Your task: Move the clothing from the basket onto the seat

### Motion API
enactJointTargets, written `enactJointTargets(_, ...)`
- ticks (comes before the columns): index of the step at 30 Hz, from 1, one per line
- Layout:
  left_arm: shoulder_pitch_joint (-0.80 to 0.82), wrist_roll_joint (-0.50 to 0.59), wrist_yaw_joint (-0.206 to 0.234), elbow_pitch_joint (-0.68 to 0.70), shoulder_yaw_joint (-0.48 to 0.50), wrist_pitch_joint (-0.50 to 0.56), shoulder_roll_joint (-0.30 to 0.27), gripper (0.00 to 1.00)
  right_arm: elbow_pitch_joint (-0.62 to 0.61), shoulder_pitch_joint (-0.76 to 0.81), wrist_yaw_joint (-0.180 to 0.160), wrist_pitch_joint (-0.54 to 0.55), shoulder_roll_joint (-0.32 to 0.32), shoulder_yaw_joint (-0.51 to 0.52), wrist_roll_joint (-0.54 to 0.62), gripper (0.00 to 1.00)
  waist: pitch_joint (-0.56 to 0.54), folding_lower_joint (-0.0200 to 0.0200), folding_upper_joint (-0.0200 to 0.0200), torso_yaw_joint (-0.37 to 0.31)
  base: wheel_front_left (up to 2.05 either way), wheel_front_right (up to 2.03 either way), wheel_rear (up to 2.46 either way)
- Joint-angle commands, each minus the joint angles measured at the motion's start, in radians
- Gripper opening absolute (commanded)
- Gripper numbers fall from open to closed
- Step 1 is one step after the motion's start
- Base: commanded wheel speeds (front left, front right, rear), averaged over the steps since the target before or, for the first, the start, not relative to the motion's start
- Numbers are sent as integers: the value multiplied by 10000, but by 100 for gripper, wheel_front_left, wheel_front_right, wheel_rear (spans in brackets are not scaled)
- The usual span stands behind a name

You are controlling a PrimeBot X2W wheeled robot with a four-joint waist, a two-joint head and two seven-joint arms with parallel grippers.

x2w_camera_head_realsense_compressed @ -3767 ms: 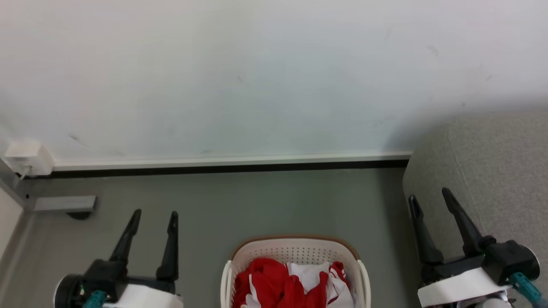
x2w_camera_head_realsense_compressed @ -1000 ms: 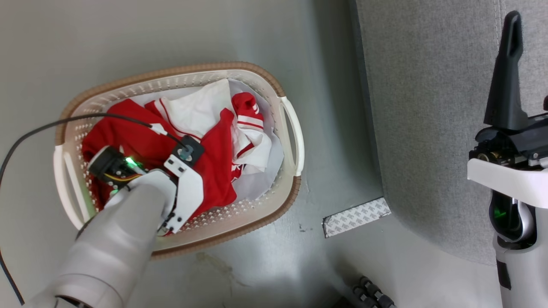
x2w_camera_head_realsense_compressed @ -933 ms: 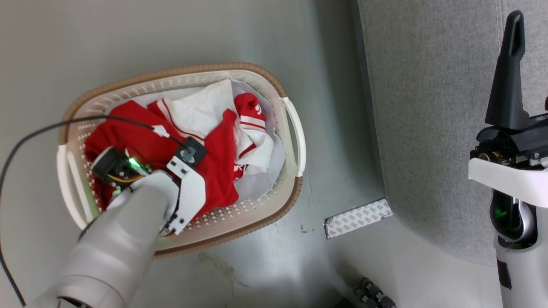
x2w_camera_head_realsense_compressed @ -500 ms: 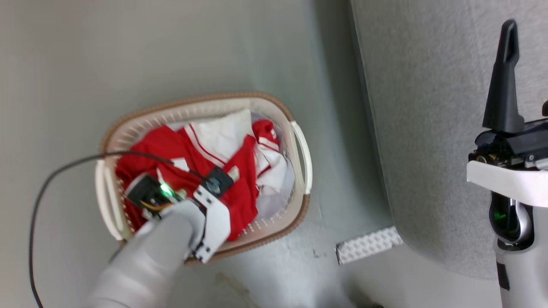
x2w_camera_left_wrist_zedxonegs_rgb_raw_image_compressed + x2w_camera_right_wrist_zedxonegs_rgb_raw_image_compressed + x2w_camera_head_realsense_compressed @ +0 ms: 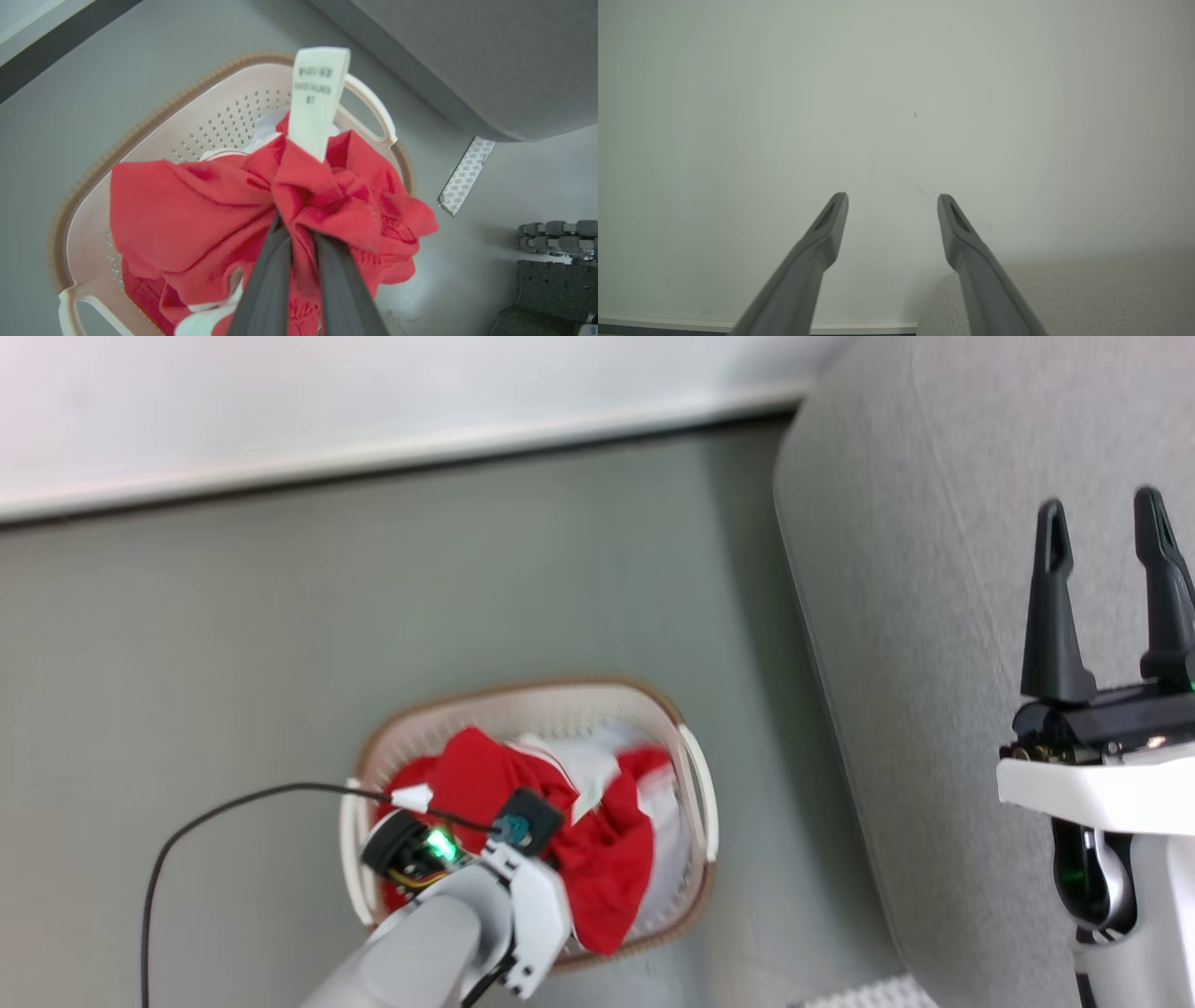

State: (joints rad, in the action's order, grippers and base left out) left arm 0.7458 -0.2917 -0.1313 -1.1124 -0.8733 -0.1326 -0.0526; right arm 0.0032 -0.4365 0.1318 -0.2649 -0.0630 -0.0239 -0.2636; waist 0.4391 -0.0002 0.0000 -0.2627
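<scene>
The clothing (image 5: 196,205) is a bright red garment with white panels, and a white printed label (image 5: 317,93) stands up from its bunched top. My left gripper (image 5: 295,228) is shut on that red bunch, which is pulled up over the basket (image 5: 140,135). The head view has my left wrist (image 5: 509,859) above the clothing (image 5: 607,859) and the cream, brown-rimmed basket (image 5: 695,784), with the fingers hidden beneath it. The grey seat (image 5: 934,616) lies to the right. Over it my right gripper (image 5: 1106,523) hangs open with nothing in it, facing the wall in its own view (image 5: 892,200).
A pale wall with a white skirting board (image 5: 373,457) runs behind the basket. A strip of patterned tape (image 5: 467,175) lies on the grey floor by the seat's base. Dark wheels of my base (image 5: 556,233) sit near it. A black cable (image 5: 187,840) loops off my left wrist.
My left gripper has shut on the red clothing and drawn a bunch of it upward. The head camera has tilted up, bringing the wall into view. The right gripper stays open.
</scene>
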Motion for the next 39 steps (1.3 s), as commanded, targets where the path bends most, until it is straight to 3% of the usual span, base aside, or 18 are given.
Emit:
enactJointTargets(1, -106, -300, 17, 244, -61, 2, 26, 0, 76, 171, -21, 9, -90, 52, -36, 100, -961, 2, 0, 521, 0, 0, 0)
enactJointTargets(17, -612, -2660, 15, 1997, -543, -1137, -105, 0, 571, 1559, -21, 9, -624, 255, -341, 100, -3244, 2, 0, 1491, 0, 0, 0)
enactJointTargets(26, -376, -3262, 18, 3402, -91, -1264, -452, 0, 834, 2132, -21, 9, -719, 92, -523, 100, -4134, 2, 0, 1693, 0, 0, 0)
enactJointTargets(39, 202, -3555, 540, 6071, 597, -651, -1338, 0, 965, 2375, -21, 9, -666, -355, -711, 100, -4626, 2, 0, 1676, 0, 0, 0)
